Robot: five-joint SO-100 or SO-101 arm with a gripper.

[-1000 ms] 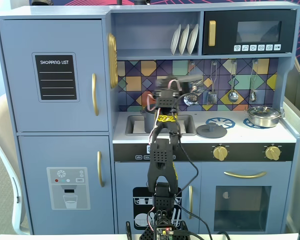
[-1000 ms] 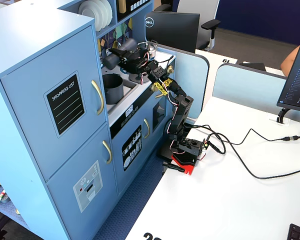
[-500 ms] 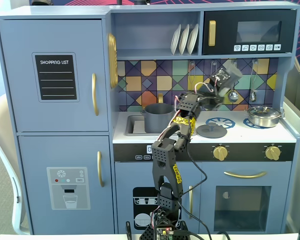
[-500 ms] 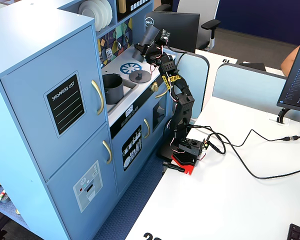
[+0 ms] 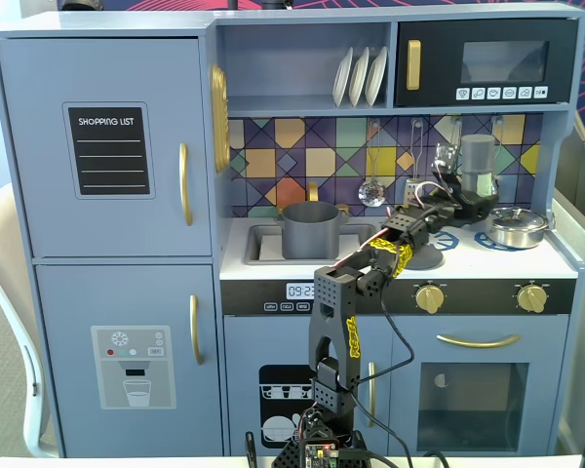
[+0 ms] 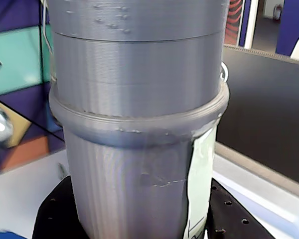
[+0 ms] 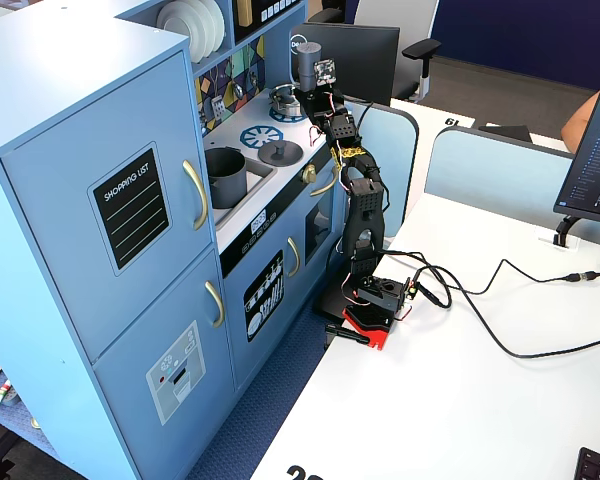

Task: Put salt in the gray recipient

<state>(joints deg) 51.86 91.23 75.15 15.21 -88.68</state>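
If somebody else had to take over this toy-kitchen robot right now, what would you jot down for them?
Gripper: at the gray salt shaker above the stove's back right; the jaws are shut on it.
Shaker: upright, filling the wrist view, visibly lifted.
Gray pot: standing in the sink, left of the stove.
Done: reach to the shaker.
Left: carry it to the pot and shake salt in.

front, side-high, wrist close; kitchen (image 5: 273, 146) shared.

arm (image 5: 370, 268) stretched up and forward | tool (image 5: 468, 200) clamped shut
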